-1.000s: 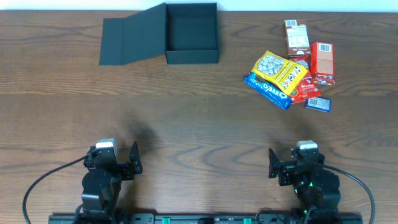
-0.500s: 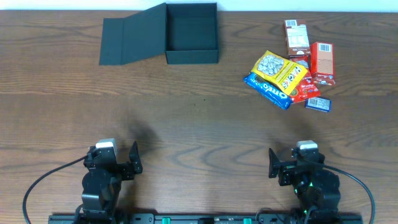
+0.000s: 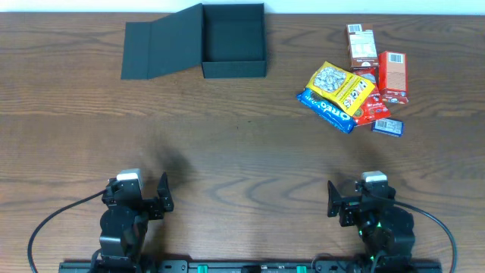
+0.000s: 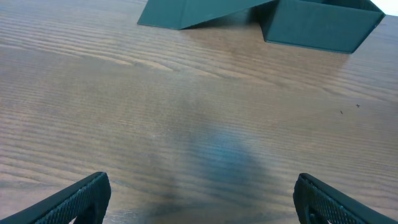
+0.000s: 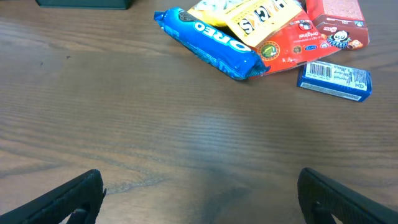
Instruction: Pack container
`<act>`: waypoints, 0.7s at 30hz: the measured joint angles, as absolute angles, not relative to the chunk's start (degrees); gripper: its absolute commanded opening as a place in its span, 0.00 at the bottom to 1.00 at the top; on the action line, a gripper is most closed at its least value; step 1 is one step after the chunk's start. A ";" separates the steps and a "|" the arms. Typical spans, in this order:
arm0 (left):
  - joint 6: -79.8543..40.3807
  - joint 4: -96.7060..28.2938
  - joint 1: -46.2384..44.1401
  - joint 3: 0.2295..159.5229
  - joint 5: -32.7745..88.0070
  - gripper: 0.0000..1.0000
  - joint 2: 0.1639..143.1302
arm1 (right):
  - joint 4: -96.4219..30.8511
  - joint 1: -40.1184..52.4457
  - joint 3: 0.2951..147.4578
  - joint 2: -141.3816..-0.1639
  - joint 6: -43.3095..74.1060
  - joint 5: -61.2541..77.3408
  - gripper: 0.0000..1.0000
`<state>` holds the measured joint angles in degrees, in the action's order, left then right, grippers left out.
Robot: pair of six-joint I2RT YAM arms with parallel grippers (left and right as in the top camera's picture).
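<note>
Far ahead of the left fingers: the container point(image 3: 235, 70) sits at the far side of the counter point(image 3: 242, 152); it is well apart from both arms, and nearer the left fingers point(image 4: 84, 198) than the right fingers point(image 5: 74, 200)
Progress: by my judgement the packing has not begun; the inside of the container shows bare and dark teal, and every snack lies outside it
Done: the flap lid point(image 3: 161, 50) is already open, so the mouth is free to load from above
Left to do: each snack has to be picked up, carried across to the container and set inside; the lid probably has to be folded over afterwards
Snacks: a loose heap far ahead of the right fingers and a little to their right, well apart from the container
Heap, near to far from the right fingers: a small blue packet point(image 5: 334, 81); a blue Oreo packet point(image 5: 208, 45) and a red packet point(image 5: 292, 42); a yellow packet point(image 3: 341, 86) lying over both of those; two red cartons point(image 3: 362, 45) point(image 3: 392, 76) at the far end
Left fingers: spread wide, gripping nothing; only bare counter lies between them
Right fingers: spread wide, gripping nothing; bare counter between them, the heap well ahead
Container's look: matte dark teal, roughly square, shallow, with straight low walls; much larger than any packet
Lid's look: a flat dark teal flap hinged on the wall away from the snacks; it folds outward to the left and lies on the counter
</note>
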<state>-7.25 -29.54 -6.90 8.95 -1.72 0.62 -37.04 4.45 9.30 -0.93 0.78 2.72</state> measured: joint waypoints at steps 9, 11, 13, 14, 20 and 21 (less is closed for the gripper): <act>-7.25 -29.54 -6.90 8.95 -1.72 0.95 0.62 | -35.97 4.45 9.30 -0.93 0.80 2.76 0.99; -7.25 -29.54 -6.90 8.95 -1.74 0.95 0.62 | -32.73 4.45 9.21 -0.93 2.52 3.46 0.99; -7.25 -29.54 -6.90 8.95 -1.72 0.95 0.62 | -28.75 4.40 9.15 -0.93 7.60 6.26 0.99; -7.25 -29.54 -6.90 8.95 -1.74 0.95 0.62 | -27.14 4.38 9.15 -0.93 11.25 8.56 0.99; -7.25 -29.52 -6.90 8.95 -1.72 0.95 0.62 | -24.53 4.36 9.15 -0.89 26.70 15.46 0.99; -7.25 -29.52 -6.90 8.95 -1.72 0.95 0.62 | -24.21 4.36 9.13 -0.89 28.53 16.62 0.99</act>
<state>-7.25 -29.52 -6.90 8.95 -1.72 0.62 -24.21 4.36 9.13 -0.89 28.53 16.62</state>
